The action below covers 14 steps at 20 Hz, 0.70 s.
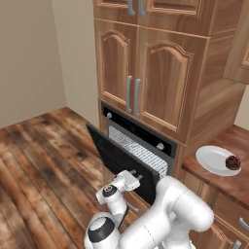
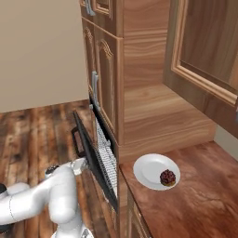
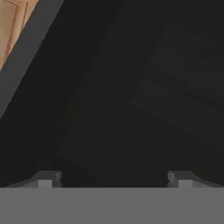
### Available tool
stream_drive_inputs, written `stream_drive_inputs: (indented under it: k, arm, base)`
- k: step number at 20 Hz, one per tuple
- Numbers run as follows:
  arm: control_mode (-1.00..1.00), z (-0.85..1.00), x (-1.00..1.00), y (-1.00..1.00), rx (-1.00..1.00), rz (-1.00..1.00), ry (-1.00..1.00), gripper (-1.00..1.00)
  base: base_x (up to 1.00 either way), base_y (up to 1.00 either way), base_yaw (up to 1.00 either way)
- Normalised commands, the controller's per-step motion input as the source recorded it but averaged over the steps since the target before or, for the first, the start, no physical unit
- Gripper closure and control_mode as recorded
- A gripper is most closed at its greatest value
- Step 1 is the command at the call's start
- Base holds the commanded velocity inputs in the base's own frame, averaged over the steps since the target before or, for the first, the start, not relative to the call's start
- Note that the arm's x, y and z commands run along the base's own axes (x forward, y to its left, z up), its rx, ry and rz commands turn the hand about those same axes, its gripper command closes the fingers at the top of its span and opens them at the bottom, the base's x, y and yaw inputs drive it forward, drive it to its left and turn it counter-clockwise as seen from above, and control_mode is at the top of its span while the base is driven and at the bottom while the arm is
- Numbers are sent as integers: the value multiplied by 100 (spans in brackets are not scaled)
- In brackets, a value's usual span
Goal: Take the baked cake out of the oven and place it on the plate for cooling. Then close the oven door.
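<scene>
The baked cake [image 1: 233, 162] [image 2: 167, 177], a small dark brown lump, rests on the right side of the round white plate [image 1: 210, 158] [image 2: 148, 169] on the wooden counter. The black oven [image 1: 141, 132] sits in the cabinetry to the plate's left, its wire racks [image 1: 138, 151] showing. The oven door [image 1: 119, 158] [image 2: 86, 142] stands tilted, partly open and close to upright. My gripper [image 1: 136, 175] [image 2: 86, 163] [image 3: 114, 179] is against the door's outer face, open, with nothing between the fingertips. In the hand view the door's dark panel [image 3: 131, 109] lies right ahead.
Arched wooden cabinet doors [image 1: 146, 78] rise above the oven. The wooden counter [image 1: 233, 185] [image 2: 195, 195] runs right of it, with drawers below. A wall cabinet [image 2: 204, 51] hangs over the counter. Wooden floor [image 1: 44, 155] stretches to the left of the arm.
</scene>
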Motion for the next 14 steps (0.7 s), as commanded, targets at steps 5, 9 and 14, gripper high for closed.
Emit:
stream_drive_inputs:
  k: [5,9,14]
  arm:
    - [-100,35,56,-38,-41,-35,-23,-100]
    - [-100,29,51,-39,-28,-26,-29,-100]
    - [-100,22,41,-47,-14,-11,-34,-100]
  base:
    - [0,0,0]
    - [0,0,0]
    - [0,0,0]
